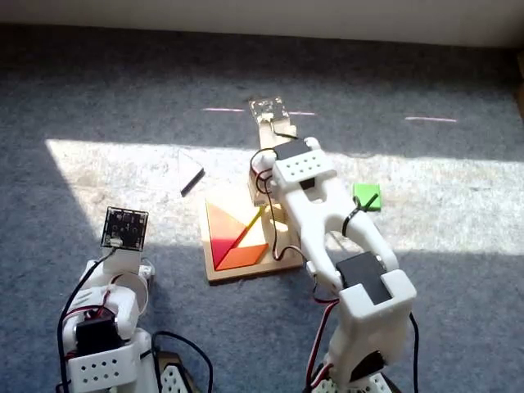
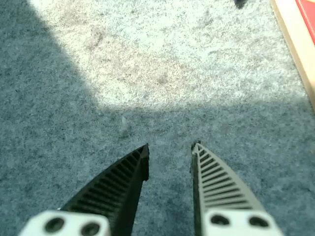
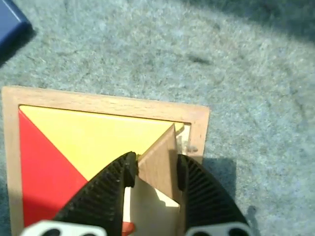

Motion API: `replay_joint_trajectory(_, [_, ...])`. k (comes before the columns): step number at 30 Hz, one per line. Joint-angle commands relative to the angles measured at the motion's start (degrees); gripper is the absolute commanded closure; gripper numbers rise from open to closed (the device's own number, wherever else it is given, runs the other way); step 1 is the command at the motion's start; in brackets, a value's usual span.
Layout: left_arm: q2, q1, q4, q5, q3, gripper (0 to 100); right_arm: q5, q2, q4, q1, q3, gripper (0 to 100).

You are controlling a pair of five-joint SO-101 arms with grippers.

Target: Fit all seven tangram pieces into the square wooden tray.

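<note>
Wooden, square and flat on the grey carpet [image 1: 98, 98]: the tray [image 1: 246, 273], in the middle of the high view and partly under the right arm [image 1: 327, 205]. Inside it, three pieces already seated: a yellow triangle [image 3: 98, 137] along one rim, a red triangle [image 3: 44, 172] flush against it on a long shared diagonal, and an orange triangle [image 1: 241, 256] at the near side in the high view. Low over the tray's unfilled part, the right gripper [image 3: 155, 164], fingers pressed onto a brown triangular piece [image 3: 165, 145] and pinching it from both sides. Tip of that piece close to an inner corner of the tray, just beside the end of the yellow triangle. Impossible to tell whether touching the tray floor or held just above it. Out on the carpet, beyond another corner of the tray and apart from it, a blue piece [image 3: 11, 22]. Also on the carpet, in sunlight, a green square [image 1: 366, 196], across the right arm from the tray and well apart from the rim. Off to the tray's side, the left gripper [image 2: 170, 147], hanging over the carpet with fingers spread; tray rim just at the edge of its wrist view. At the near-left of the high view, the left arm [image 1: 106, 327], well apart from the tray.
</note>
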Motion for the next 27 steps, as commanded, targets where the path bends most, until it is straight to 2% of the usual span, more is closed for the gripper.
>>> replay_joint_trajectory(1, [-2.59, -0.75, -1.14, -0.44, -0.31, 85, -2.81, -1.1, 1.54, 0.92, -2.59, 96.7])
replay_joint_trajectory(3, [-2.59, -0.75, -1.14, -0.44, -0.31, 85, -3.16, -1.1, 2.33, 0.92, -2.59, 95.9])
replay_joint_trajectory(9, [-2.59, -0.75, -1.14, -0.44, -0.31, 85, -3.34, -1.01, 2.86, 0.75, -2.59, 82.7])
replay_joint_trajectory(19, [-2.59, -0.75, -1.14, -0.44, -0.31, 85, -3.08, 1.19, 3.3, 0.48, -3.12, 82.7])
replay_joint_trajectory(27, [-2.59, -0.75, -1.14, -0.44, -0.31, 85, -1.67, -2.15, 7.96, 0.04, -6.29, 83.0])
